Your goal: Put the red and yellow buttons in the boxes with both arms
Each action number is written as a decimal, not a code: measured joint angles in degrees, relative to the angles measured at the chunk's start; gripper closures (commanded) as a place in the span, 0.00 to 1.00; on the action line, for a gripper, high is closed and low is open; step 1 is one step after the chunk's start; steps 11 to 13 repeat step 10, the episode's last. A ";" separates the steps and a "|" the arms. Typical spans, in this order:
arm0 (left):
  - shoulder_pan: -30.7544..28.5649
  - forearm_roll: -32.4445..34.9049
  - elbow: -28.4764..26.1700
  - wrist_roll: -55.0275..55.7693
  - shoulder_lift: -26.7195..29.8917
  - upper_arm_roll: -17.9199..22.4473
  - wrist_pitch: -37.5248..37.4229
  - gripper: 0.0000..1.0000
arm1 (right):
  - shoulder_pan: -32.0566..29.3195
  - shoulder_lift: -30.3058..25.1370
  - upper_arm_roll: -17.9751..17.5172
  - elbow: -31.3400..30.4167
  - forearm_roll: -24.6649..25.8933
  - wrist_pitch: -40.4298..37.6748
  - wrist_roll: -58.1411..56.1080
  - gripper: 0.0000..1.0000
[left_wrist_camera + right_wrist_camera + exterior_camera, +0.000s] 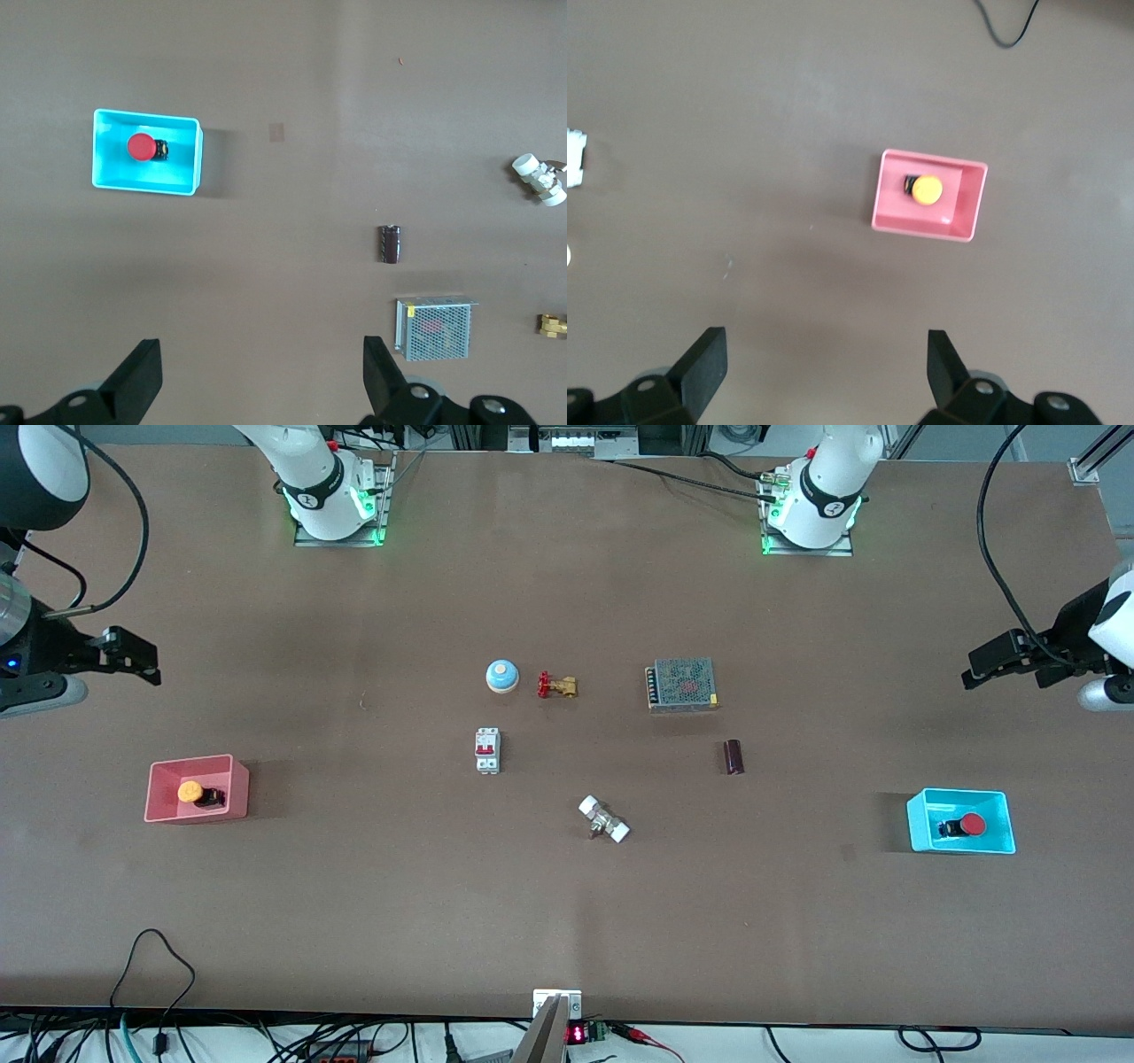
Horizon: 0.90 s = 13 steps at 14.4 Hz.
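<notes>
Buttons boxed: yellow button [190, 791] in pink bin [239, 786], red button [973, 825] in cyan bin [921, 825]; left gripper [261, 376] and right gripper [826, 367] hang splayed, empty, over the table's end edges.

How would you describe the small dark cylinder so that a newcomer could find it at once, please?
Start at the metal mesh-topped box toward the left arm's end of the table. Just nearer the front camera lies the dark cylinder, alone on bare tabletop. Unlike the white-capped fitting nearby, it is plain maroon-brown.

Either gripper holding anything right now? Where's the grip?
Nothing held. Left gripper and right gripper hang open and empty; red button lies in cyan box, yellow button in pink box.
</notes>
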State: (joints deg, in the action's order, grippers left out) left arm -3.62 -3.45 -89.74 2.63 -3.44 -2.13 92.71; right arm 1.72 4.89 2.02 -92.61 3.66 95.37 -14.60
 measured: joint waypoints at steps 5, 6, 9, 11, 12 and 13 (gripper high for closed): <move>-0.13 0.08 -0.34 0.29 1.10 -0.53 -0.56 0.00 | 0.33 -1.88 0.83 -2.16 0.00 -0.99 0.17 0.00; -0.19 0.08 -0.36 0.29 1.10 -0.52 -0.59 0.00 | 0.40 -1.97 0.83 -2.16 0.00 -1.01 0.38 0.00; -0.45 0.09 -0.39 0.28 1.30 -0.50 -0.74 0.00 | 0.88 -1.87 0.82 -1.19 0.00 -0.94 0.87 0.00; -0.51 0.09 -0.40 0.27 1.41 -0.50 -0.84 0.00 | 0.91 -1.79 0.82 -0.69 0.00 -0.94 0.89 0.00; -0.51 0.09 -0.40 0.27 1.41 -0.50 -0.84 0.00 | 0.91 -1.79 0.82 -0.69 0.00 -0.94 0.89 0.00; -0.51 0.09 -0.40 0.27 1.41 -0.50 -0.84 0.00 | 0.91 -1.79 0.82 -0.69 0.00 -0.94 0.89 0.00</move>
